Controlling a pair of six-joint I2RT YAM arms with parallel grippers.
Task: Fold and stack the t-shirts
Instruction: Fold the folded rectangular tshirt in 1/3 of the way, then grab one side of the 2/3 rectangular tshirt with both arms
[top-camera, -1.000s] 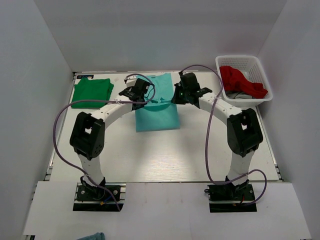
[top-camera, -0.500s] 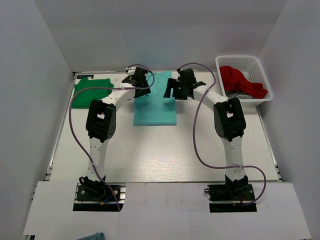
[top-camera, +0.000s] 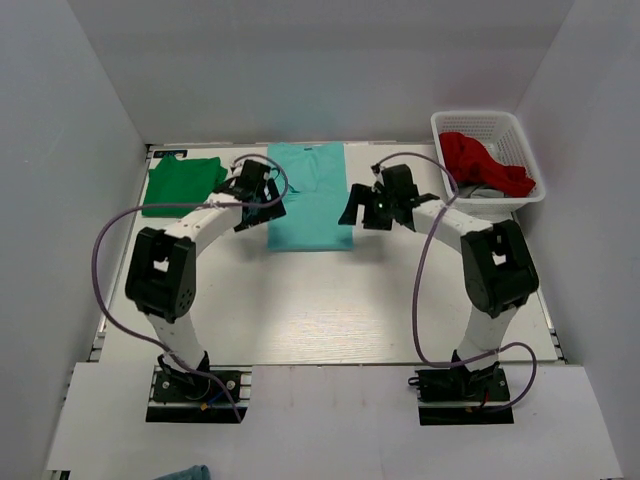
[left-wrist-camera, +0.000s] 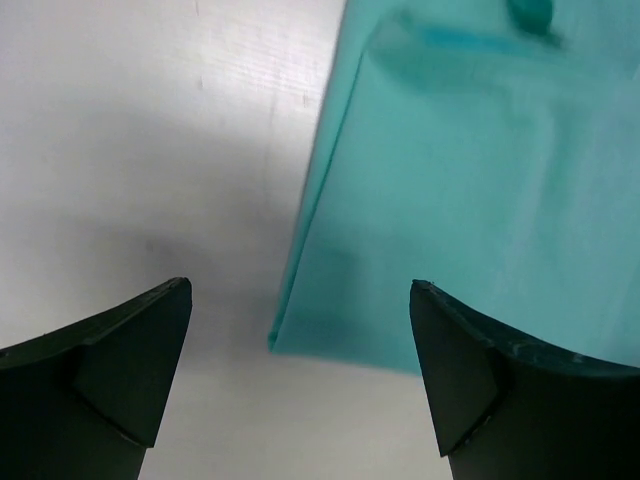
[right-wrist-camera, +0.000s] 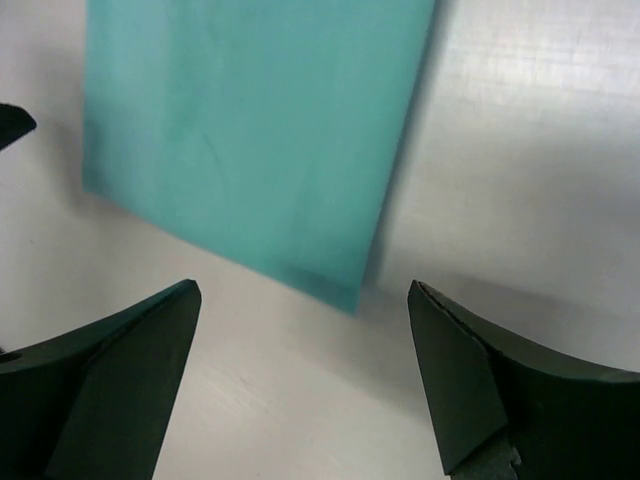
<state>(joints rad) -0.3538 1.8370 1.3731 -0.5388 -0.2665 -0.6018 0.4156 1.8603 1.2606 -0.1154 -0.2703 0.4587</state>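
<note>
Either side of the light teal t-shirt (top-camera: 308, 195), folded narrow with the green t-shirt (top-camera: 182, 185) well apart on its left, the left gripper (left-wrist-camera: 300, 287) and right gripper (right-wrist-camera: 303, 287) hang wide open, empty; a pinch at its near corners, apparently layered, may lift one ply, undoing the fold.

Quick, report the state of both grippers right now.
Left gripper: open, holding nothing, over a near corner of the teal t-shirt.
Right gripper: open, holding nothing, over the shirt's other near corner.
</note>
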